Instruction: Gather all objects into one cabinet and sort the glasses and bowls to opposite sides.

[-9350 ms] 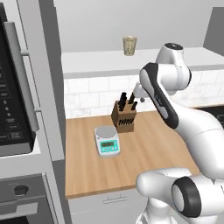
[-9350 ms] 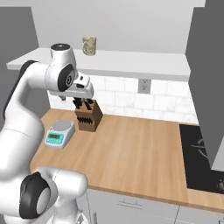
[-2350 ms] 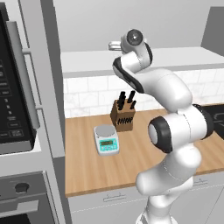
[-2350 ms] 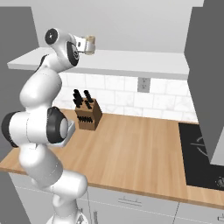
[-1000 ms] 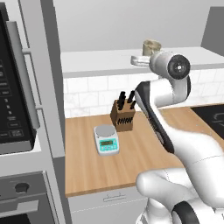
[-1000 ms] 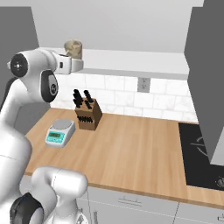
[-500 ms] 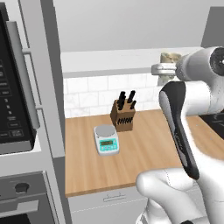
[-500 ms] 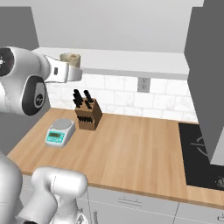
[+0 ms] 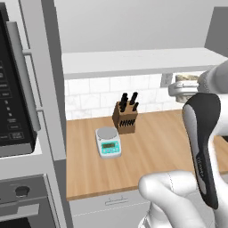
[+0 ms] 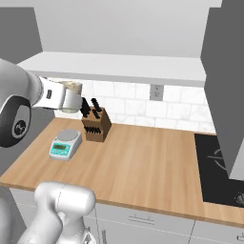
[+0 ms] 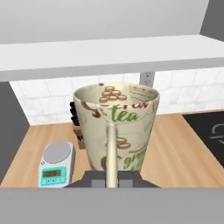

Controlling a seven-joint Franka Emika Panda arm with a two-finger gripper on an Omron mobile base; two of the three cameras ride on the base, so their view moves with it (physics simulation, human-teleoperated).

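Carried off shelf since earlier frames: beige mug [image 11: 117, 127], then standing on white shelf slab [image 10: 119, 66], now held in air below slab level, above left part of wooden counter [image 10: 143, 157]. Gripper [image 11: 111, 177] closed on mug handle. Mug upright, long axis vertical, mouth up, handle toward camera in hand view. Printed "tea" lettering seen in hand view; base views show beige cup [image 9: 187, 82] with small brown print. Counted: one mug, one knife block [image 9: 125, 116], one scale [image 9: 108, 141].
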